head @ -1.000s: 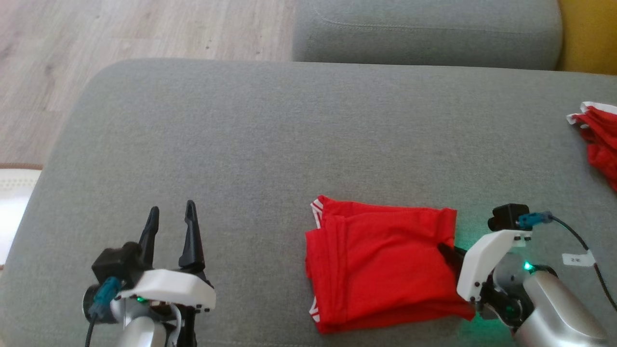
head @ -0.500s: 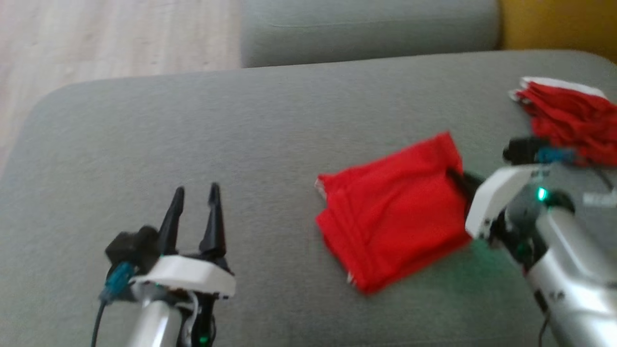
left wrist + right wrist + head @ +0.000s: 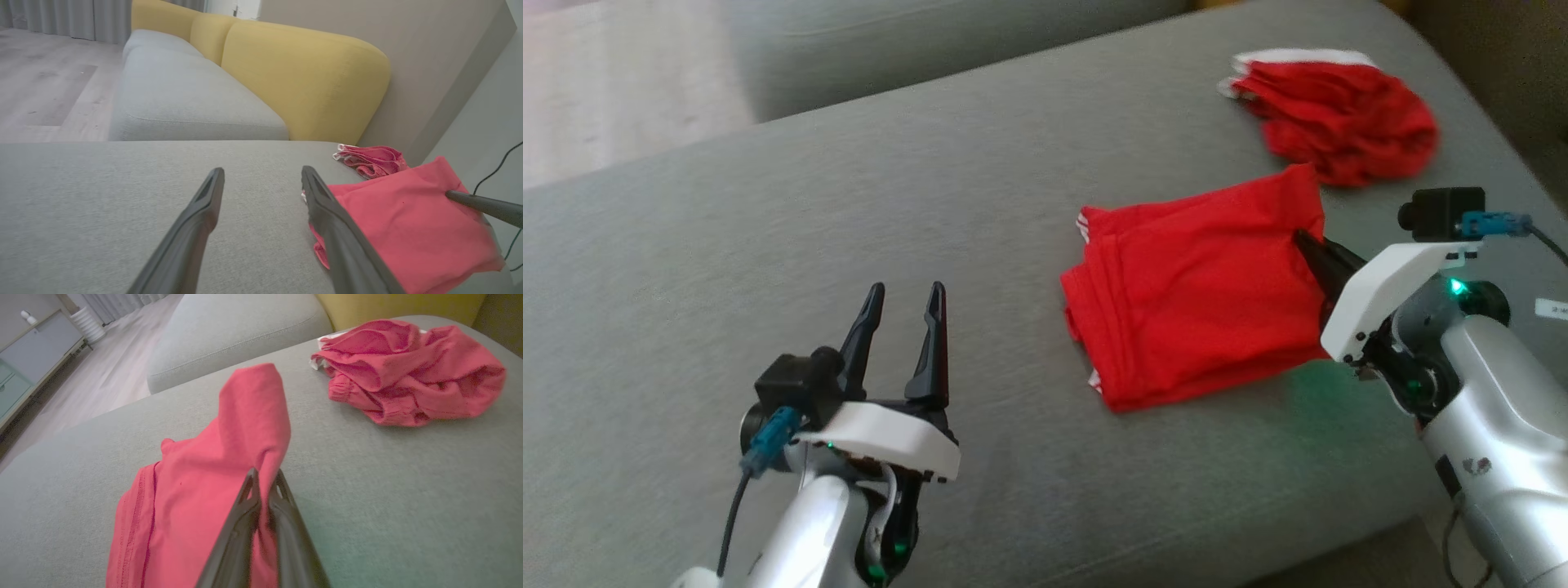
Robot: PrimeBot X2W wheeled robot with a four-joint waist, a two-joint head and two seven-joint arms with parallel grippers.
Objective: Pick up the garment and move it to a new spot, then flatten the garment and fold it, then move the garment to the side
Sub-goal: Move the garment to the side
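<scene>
The red garment (image 3: 192, 506) runs off the right wrist view's edge at 7 o'clock. A white tag (image 3: 1553, 309) at the head view's 3 o'clock is cut off, unreadable.

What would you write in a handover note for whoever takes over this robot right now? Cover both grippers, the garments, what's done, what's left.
Left gripper: open, empty, above the grey fabric sofa cushion.
Right gripper: shut on the right edge of the folded red cloth garment, edge raised.
A crumpled red garment with white trim lies beyond it, apart.
Done: folding.
Left: move the folded garment aside, then release.
</scene>
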